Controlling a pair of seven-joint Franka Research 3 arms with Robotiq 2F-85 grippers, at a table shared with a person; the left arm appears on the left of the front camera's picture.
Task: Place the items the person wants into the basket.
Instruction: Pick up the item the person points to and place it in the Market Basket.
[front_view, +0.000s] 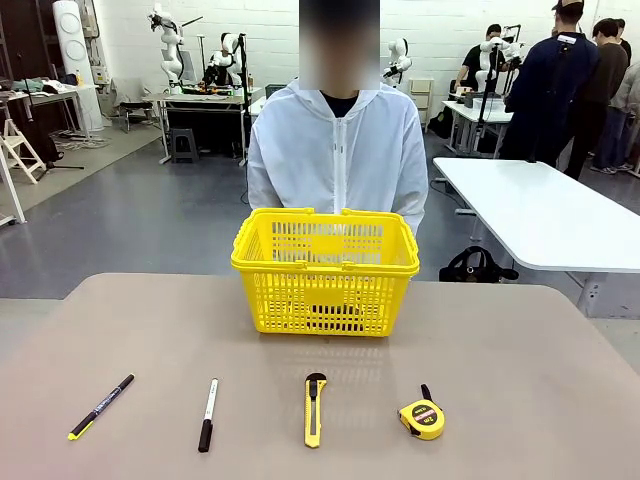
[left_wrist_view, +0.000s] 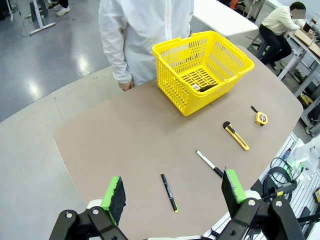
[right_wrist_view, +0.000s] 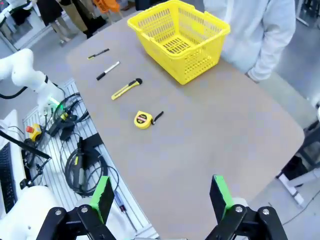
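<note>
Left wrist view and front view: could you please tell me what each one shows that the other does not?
The left wrist view adds the open left claw and the person's hand at the table edge. The front view adds onlookers in dark clothes at far right. Both share the yellow basket, black pen, white marker, utility knife, tape measure and white jacket.

Glossy yellow plastic basket (front_view: 325, 272); matt, smooth beige table (front_view: 520, 380).

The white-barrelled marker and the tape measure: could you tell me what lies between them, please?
In the front view, the utility knife lies between the marker and the tape measure, touching neither.
</note>
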